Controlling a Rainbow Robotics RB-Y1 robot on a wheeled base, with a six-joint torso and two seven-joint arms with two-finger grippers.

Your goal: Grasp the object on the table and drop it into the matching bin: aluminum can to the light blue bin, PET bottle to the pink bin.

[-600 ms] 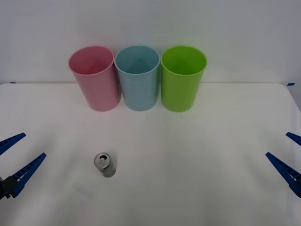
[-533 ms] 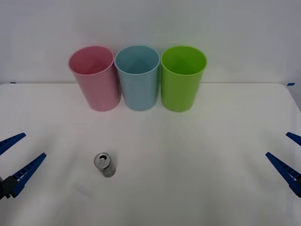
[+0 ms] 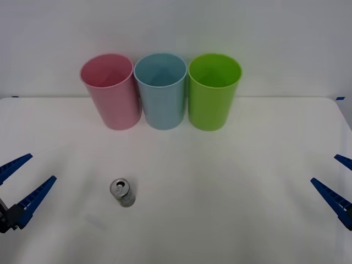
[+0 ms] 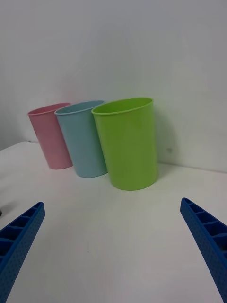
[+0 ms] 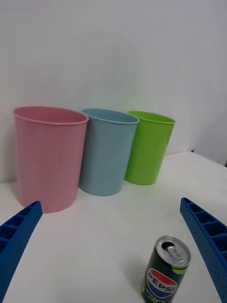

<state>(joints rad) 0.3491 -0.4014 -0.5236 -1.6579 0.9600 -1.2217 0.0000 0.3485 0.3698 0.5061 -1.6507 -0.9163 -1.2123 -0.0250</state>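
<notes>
Left gripper's fingers (image 3: 37,194) shifted slightly; aluminum can (image 3: 122,192) unmoved.

Aluminum can (image 3: 122,192) upright on white table (image 3: 231,181), opened top, near pink bin (image 3: 110,91), light blue bin (image 3: 161,91)

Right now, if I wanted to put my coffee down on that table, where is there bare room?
The white table is bare between the Pepsi can and the right gripper, and between can and bins. It is crowded only at the back, where the pink bin, light blue bin and lime green bin stand close together.
</notes>
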